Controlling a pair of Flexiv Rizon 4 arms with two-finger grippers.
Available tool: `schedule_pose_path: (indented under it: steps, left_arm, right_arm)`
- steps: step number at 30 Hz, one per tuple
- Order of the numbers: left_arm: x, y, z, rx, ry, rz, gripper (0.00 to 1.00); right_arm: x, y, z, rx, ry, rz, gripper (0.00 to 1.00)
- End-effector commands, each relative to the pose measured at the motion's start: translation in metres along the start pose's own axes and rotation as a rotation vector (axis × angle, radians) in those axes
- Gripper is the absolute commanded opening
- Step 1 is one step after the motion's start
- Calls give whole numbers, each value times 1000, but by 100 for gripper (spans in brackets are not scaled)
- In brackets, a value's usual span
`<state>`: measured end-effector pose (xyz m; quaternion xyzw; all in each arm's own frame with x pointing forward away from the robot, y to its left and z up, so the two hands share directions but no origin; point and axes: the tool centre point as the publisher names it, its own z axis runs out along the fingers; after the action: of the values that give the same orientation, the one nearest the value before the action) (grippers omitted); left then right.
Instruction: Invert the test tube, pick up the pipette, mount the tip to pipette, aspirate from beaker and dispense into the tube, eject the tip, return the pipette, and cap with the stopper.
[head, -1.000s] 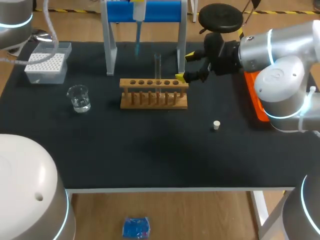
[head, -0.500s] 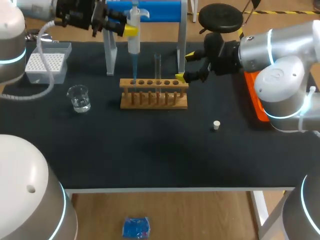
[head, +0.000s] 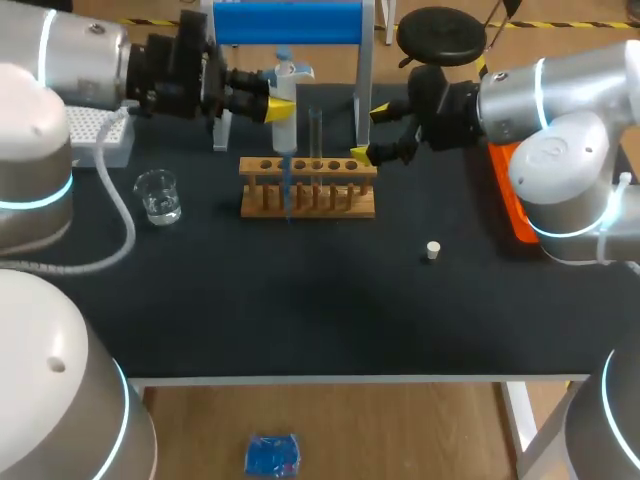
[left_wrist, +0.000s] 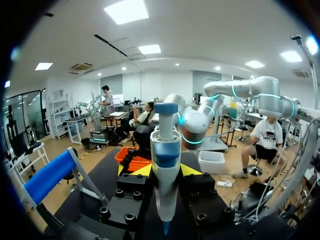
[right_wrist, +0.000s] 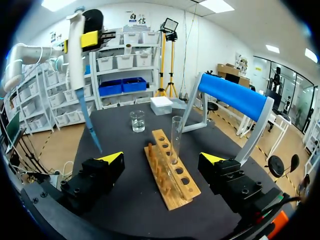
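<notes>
Pipette (head: 285, 125) vertical, pointing down, in left gripper (head: 264, 95).

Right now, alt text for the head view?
The left tool grips a pipette upright, its blue tip hanging close by a wooden rack that holds one glass tube. The right tool stands open at the rack's right end; a beaker sits left, a white stopper right.

Head view high, behind robot, looking down on whole worktop (head: 300, 300); left wrist view close behind pipette (left_wrist: 166, 155), facing across to right arm (left_wrist: 200, 122); right wrist view low, near rack (right_wrist: 172, 175), facing left arm (right_wrist: 30, 52); all share pipette.
</notes>
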<state>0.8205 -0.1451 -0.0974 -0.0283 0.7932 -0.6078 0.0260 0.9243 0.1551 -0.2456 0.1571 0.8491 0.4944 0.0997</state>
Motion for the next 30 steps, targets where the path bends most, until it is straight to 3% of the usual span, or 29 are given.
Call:
schedule_pose_path:
  steps: [1, 11, 30]
  left_arm:
    - [13, 0, 8, 11, -181, -3, 0]
    - [13, -1, 26, 10, -215, 8, 0]
    - [7, 12, 41, -22, -142, 2, 0]
  right_arm:
    - [0, 0, 0, 0, 1, 0, 100]
    - [0, 0, 0, 0, 1, 0, 100]
    - [0, 0, 0, 0, 1, 0, 100]
